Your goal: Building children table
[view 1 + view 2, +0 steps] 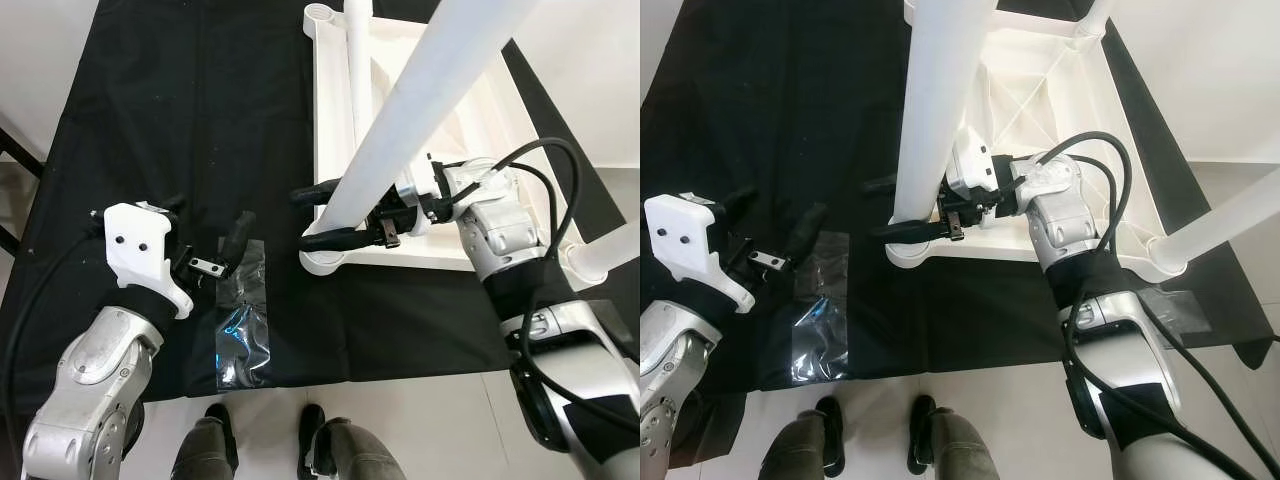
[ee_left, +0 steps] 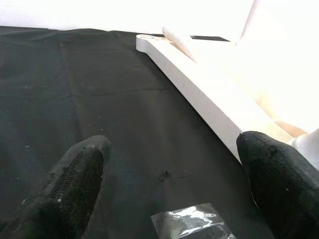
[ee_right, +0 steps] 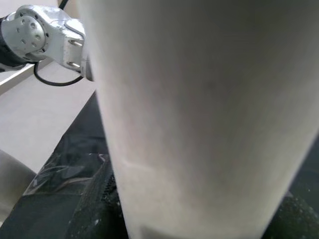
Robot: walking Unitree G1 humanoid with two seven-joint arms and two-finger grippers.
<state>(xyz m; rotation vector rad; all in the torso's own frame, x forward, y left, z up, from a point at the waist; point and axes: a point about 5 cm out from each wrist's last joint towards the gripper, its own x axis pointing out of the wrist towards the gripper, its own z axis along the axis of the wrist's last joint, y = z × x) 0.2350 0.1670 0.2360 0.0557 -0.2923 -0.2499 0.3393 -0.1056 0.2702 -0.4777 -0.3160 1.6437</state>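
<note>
- a black cloth (image 1: 200,120) covers the work table; its near edge runs just ahead of the robot's feet (image 1: 222,440), with pale floor beyond it on the near side and to the right.
- the widest bare stretch of cloth lies on the left, between the left gripper (image 1: 205,245) and the cloth's far edge.
- the white table top (image 1: 480,130) lies upside down on the right half of the cloth, ribs facing up, its long left edge running away from the robot.
- a white leg (image 1: 420,110) stands at the near left corner of the table top, long axis rising steeply toward the camera and leaning right; it crosses much of the table top.
- the right gripper (image 1: 325,215) has its black fingers around the base of the leg, one on each side, gripping it.
- another leg (image 1: 358,50) lies loose in the table top near the far left corner, and one (image 1: 605,250) stands at the near right corner.
- the left gripper hangs above the cloth with fingers spread, holding nothing.
- a clear plastic bag (image 1: 243,330) lies flat just beside it, near the cloth's edge.
</note>
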